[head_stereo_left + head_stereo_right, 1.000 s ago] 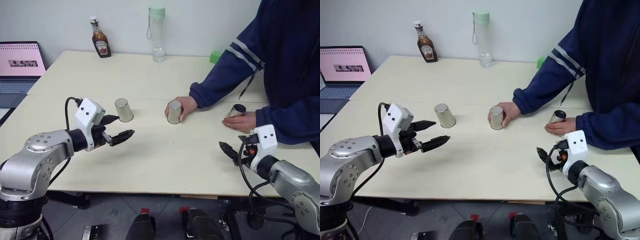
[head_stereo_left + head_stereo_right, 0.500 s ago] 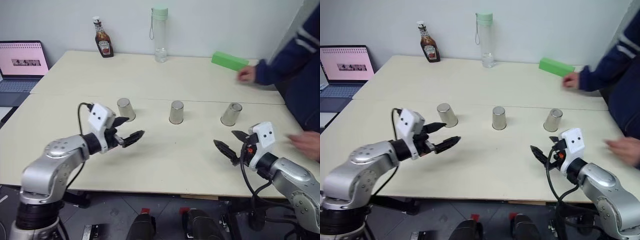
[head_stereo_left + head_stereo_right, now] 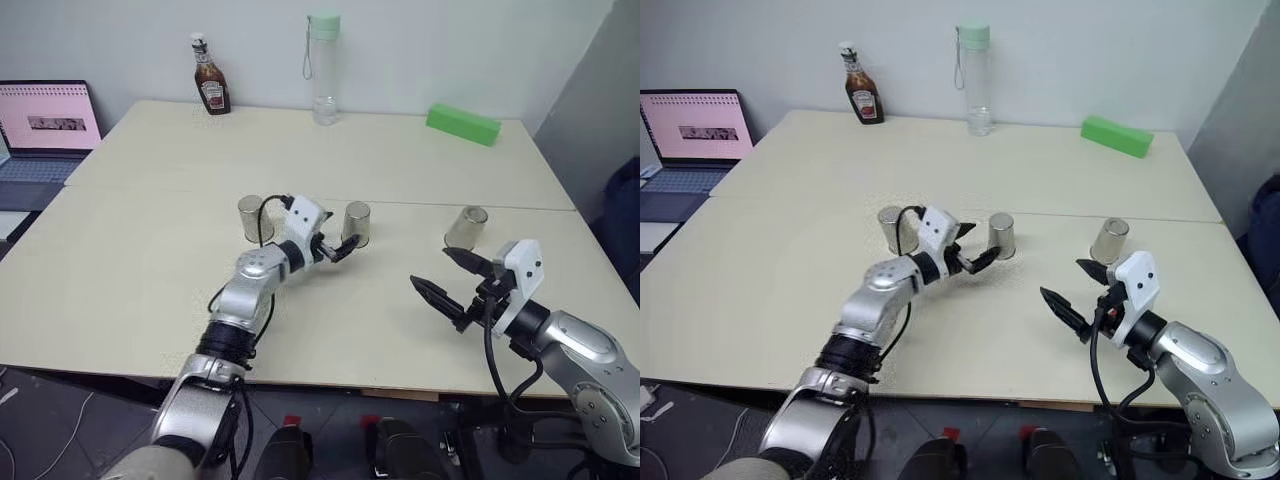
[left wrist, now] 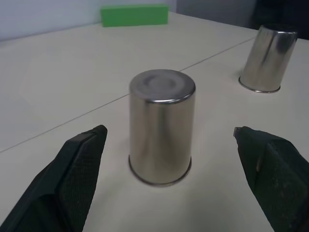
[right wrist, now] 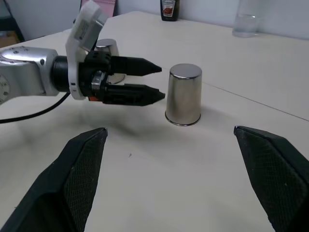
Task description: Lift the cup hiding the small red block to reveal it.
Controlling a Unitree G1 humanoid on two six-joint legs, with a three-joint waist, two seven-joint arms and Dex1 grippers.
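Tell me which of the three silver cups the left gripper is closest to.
The middle cup: the open left gripper sits right at it, while the other two cups stand off to either side.

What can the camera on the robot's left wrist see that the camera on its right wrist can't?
The left wrist view alone has the green block at the far end of the table, plus the silver cup on the robot's right.

The right wrist view alone has the whole left claw, open, its tips just short of the middle cup, the third cup behind that claw, the ketchup bottle and the clear bottle.

Both show the middle cup standing upside down on the table, and each view has its own open claw's black fingers at the bottom.
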